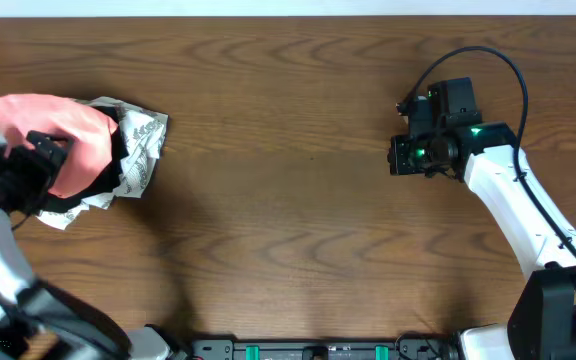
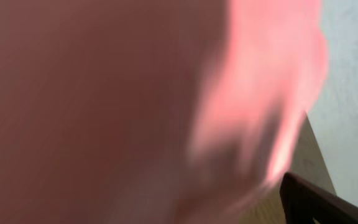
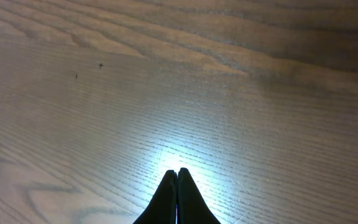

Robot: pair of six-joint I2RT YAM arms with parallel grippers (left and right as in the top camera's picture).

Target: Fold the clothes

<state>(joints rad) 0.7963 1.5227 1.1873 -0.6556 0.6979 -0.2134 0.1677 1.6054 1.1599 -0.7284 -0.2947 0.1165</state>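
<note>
The salmon-pink T-shirt (image 1: pixel 56 130) lies bunched at the table's far left, on top of a pile. My left gripper (image 1: pixel 44 150) sits over its near edge. In the left wrist view the blurred pink shirt (image 2: pixel 135 106) fills nearly the whole frame. One dark finger (image 2: pixel 319 202) shows far out at the lower right and the other is hidden by cloth, so the jaws stand wide apart. My right gripper (image 1: pixel 400 157) hovers over bare wood at the right, away from the shirt. Its fingertips (image 3: pixel 177 173) are pressed together on nothing.
Under the pink shirt, a black garment (image 1: pixel 118 152) and a white cloth with grey pattern (image 1: pixel 143 140) are heaped together. The wooden table (image 1: pixel 288 200) stretches between the two arms. The right arm's white link (image 1: pixel 513 205) runs to the lower right corner.
</note>
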